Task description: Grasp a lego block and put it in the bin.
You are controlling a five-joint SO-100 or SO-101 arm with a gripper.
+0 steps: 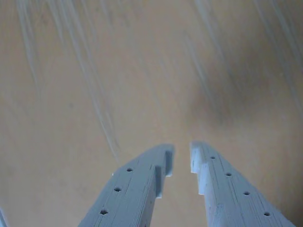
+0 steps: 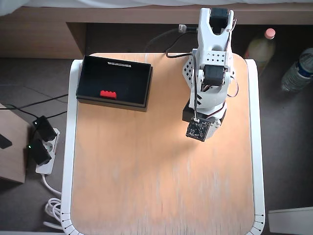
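Pale grey-blue plastic formed the two-finger gripper (image 1: 182,158), whose jaws stood slightly parted in the wrist view with nothing between them, only the blurred, bare light wooden tabletop (image 1: 94,94) beyond. In the overhead view the white arm (image 2: 208,73) rose right of the black rectangular shallow bin (image 2: 137,81), well apart from it. The small bright red studded lego block (image 2: 108,94) lay inside that bin, near its front wall. Left of the bin, off the table, sat a white power strip (image 2: 43,156).
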